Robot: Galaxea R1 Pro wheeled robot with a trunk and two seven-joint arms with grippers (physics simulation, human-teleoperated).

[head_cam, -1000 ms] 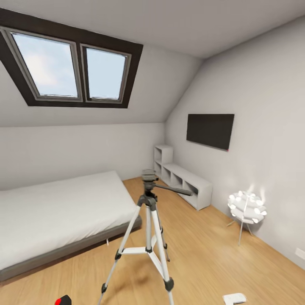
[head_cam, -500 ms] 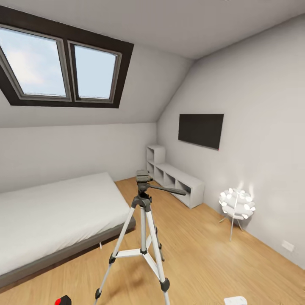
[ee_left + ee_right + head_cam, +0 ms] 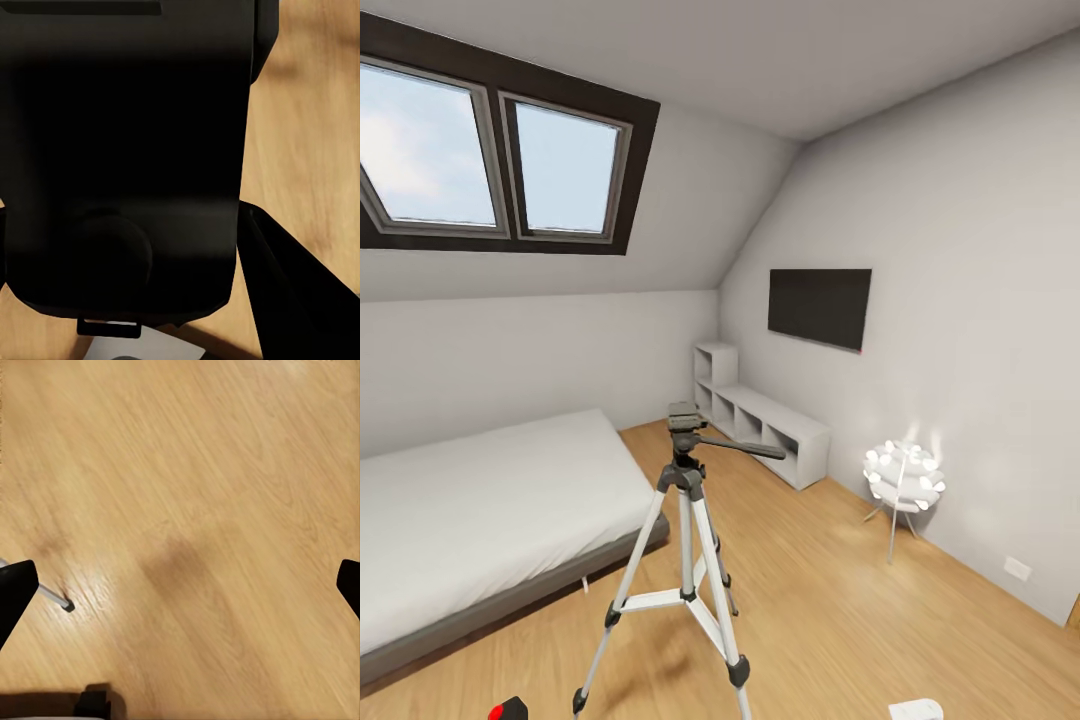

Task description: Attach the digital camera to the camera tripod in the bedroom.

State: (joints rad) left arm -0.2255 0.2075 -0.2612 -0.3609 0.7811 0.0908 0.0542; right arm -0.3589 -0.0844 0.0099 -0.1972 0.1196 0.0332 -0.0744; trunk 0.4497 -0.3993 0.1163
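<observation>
We see the bedroom with a low grey bed [image 3: 480,500] on the wood floor [image 3: 830,600]. The camera tripod [image 3: 685,560] stands upright beside the bed, its head bare. In the left wrist view the digital camera [image 3: 127,150] sits pinched in our left gripper [image 3: 135,225] (its red dot [image 3: 497,712] shows in the head view). Our right gripper [image 3: 180,585] is spread wide over the floor.

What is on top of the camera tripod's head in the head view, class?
Nothing is mounted on the camera tripod: its black pan head ends in a bare plate, with the side handle pointing towards the white shelf unit. The head hides the strip of wooden floor directly behind it.
</observation>
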